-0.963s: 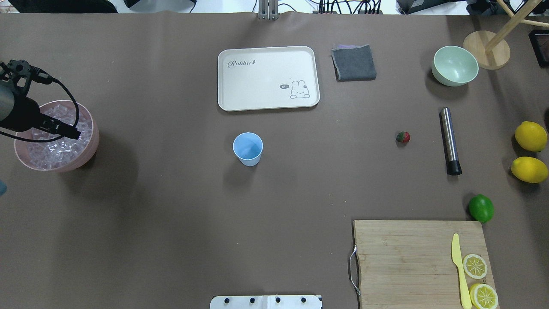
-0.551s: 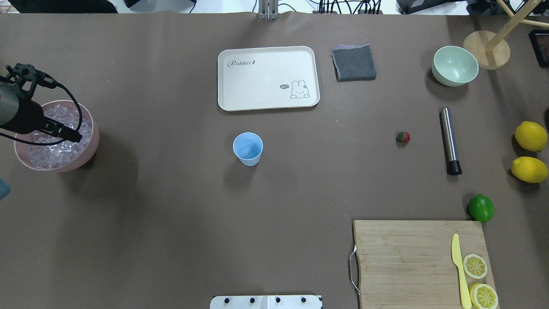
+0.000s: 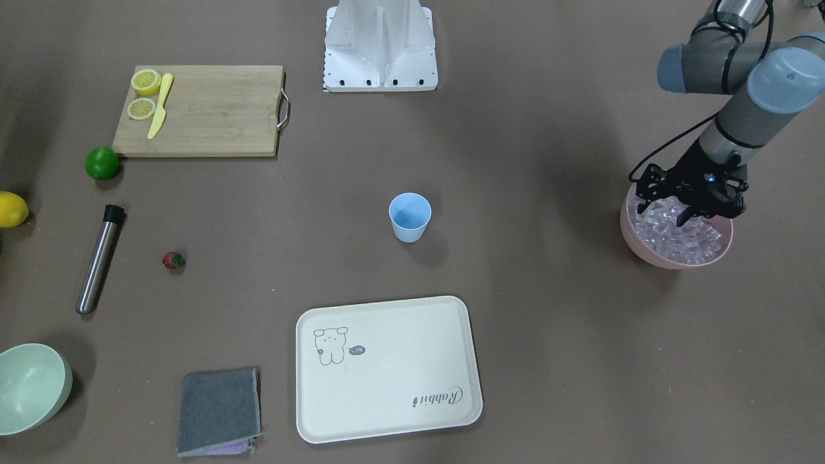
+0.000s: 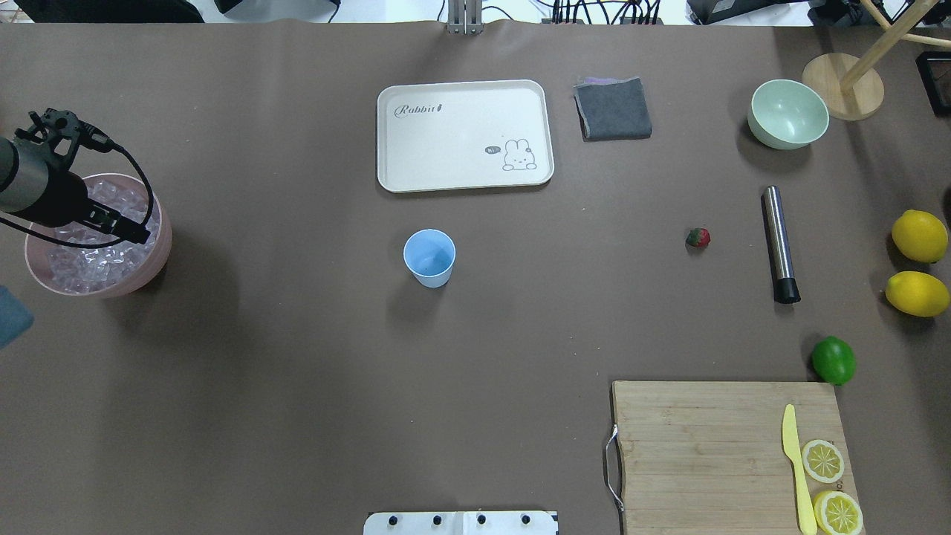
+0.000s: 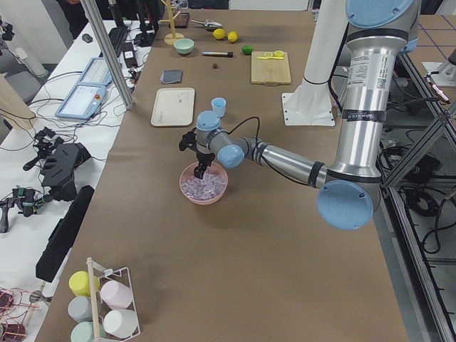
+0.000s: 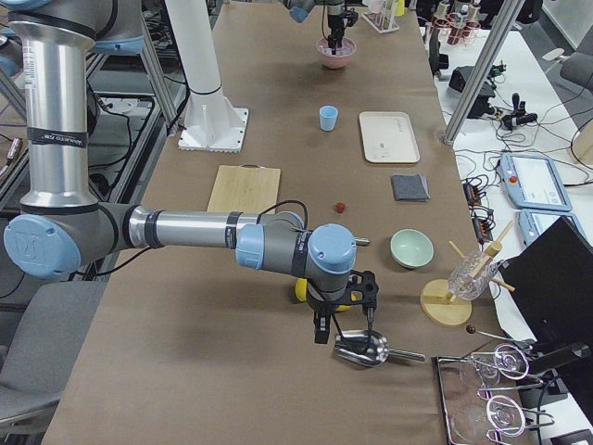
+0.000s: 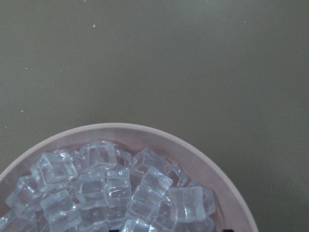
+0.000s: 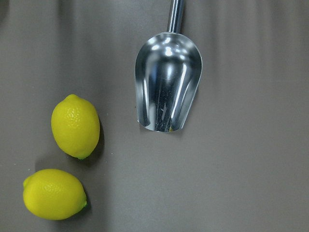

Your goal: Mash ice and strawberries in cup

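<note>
The light-blue cup [image 4: 429, 257] stands upright at mid-table, also in the front view [image 3: 410, 216]. The small red strawberry [image 4: 698, 238] lies on the table to its right, apart from it. The ice [image 4: 89, 261] fills a pink bowl [image 4: 162, 253] at the far left. My left gripper [image 4: 134, 235] hangs tilted just over the ice [image 3: 677, 240]; in the left wrist view [image 7: 120, 193] only dark tips far apart show at the bottom edge, so it looks open. My right gripper [image 6: 343, 336] hovers over a metal scoop [image 8: 166, 87]; it is open.
A steel muddler [image 4: 779, 241] lies right of the strawberry. A cream tray [image 4: 464, 134], grey cloth [image 4: 614, 108] and pale green bowl [image 4: 787, 113] sit at the back. A lime [image 4: 833, 360], two lemons [image 4: 920, 236] and a cutting board [image 4: 698, 446] are at the right.
My left arm's wrist has swung a little to the right over the pink bowl; the fingertips stay over the ice. Nothing else moved.
</note>
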You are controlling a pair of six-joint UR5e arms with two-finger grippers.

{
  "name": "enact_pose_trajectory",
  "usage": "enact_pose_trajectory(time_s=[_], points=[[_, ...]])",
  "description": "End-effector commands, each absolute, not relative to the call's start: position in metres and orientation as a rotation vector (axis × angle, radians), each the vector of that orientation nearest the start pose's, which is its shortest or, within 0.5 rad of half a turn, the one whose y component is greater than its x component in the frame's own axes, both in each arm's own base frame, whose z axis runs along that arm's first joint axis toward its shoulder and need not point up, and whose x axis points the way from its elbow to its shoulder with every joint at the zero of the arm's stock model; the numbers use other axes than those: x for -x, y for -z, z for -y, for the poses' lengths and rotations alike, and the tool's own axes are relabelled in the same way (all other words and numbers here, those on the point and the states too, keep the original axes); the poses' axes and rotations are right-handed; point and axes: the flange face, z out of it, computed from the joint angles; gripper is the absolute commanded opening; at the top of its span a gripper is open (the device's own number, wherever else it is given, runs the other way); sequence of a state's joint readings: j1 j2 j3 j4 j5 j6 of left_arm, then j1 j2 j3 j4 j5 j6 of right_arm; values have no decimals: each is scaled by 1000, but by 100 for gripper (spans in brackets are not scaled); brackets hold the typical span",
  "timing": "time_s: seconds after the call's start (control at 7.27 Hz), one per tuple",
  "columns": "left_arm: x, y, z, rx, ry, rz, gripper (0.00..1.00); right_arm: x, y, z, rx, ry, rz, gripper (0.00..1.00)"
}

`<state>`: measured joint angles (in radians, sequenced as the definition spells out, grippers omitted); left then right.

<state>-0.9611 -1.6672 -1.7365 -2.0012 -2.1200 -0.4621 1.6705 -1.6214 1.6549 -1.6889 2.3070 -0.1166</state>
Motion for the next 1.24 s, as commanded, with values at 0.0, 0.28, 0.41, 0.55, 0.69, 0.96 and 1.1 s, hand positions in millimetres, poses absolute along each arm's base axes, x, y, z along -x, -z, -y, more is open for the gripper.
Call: enact_pose_trajectory(time_s=[0.0,0.28,0.41,0.55,0.69,0.96,1.1], points=[[-254,-485,498,-309,-335,-801,74,-112,-656,455,2,-16,740,100],[-254,-489,496,-304,-338,-799,74,-112,-658,453,5,-17,741,100],[-253,-491,495,-300,-337,-797,74,-112,-659,452,6,-17,741,100],[-254,-492,494,-298,-338,-797,74,-112,-659,452,8,-18,741,100],[-253,-493,494,-297,-338,-796,74,-112,-660,451,9,-18,741,100],[-253,-499,492,-286,-336,-791,74,-113,-661,450,10,-20,740,100],[-253,-502,492,-282,-335,-789,74,-112,-660,450,9,-20,741,100]])
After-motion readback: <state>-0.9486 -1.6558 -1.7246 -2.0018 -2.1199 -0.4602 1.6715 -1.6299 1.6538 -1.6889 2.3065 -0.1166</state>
